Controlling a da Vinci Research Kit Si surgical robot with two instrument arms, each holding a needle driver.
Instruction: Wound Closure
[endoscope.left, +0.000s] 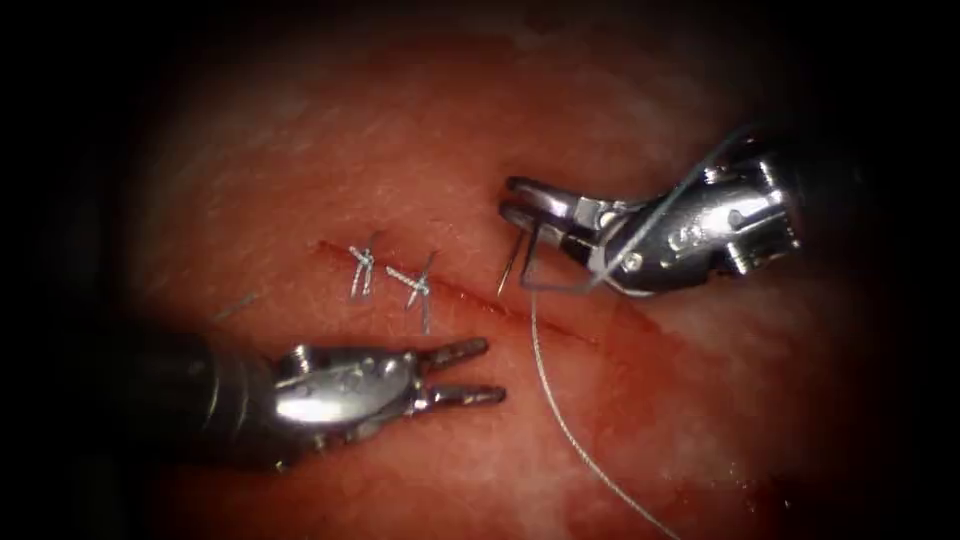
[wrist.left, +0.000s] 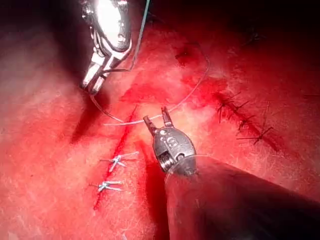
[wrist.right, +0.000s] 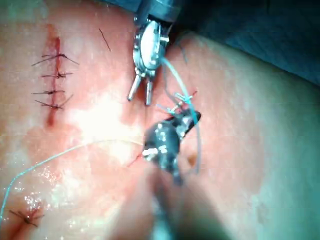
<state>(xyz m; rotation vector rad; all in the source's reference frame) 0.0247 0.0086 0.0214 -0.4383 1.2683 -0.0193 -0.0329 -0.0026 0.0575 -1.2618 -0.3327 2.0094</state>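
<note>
Left end effector (endoscope.left: 478, 372) apart, empty; needle (endoscope.left: 509, 268) clamped in right end effector (endoscope.left: 520, 200).

From above and in front, we look down through the endoscope at the cut (endoscope.left: 520, 310) in the tissue (endoscope.left: 300, 150); close behind each shaft, our wrist cameras face the same cut (wrist.left: 120, 145), both catching its two knotted stitches (wrist.left: 114, 161) and the thread (wrist.right: 55, 156)
</note>
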